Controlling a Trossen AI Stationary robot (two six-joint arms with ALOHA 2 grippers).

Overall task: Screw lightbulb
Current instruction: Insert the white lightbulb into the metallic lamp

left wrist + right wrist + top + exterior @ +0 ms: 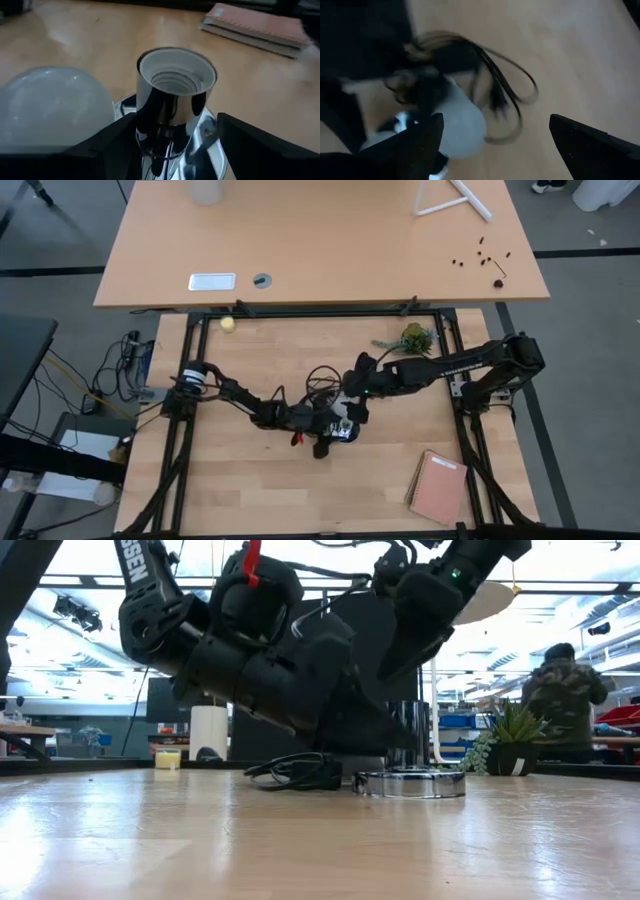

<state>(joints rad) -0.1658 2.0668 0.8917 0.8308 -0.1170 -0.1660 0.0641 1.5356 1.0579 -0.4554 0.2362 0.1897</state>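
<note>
On the pale wooden table (250, 490), the left gripper (172, 150) is straddling a shiny chrome socket (175, 95). A frosted white pear-shaped lightbulb (52, 107) is lying beside it. The right gripper (495, 145) is hovering above, jaws wide.

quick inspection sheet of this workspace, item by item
surface: pale wood table, bare toward its front.
job's things: white lightbulb beside the chrome socket, not in it; the threaded socket mouth is empty.
clutter: pink notebook at the front right corner; small potted plant at the back; small yellowish candle at the back left.
grippers: left gripper straddles the socket; right gripper open, hovering over the bulb; both mid-table.
cables: black cord coiled beside the socket's base.
surroundings: second desk behind the table; a person stands in the room beyond.
</note>
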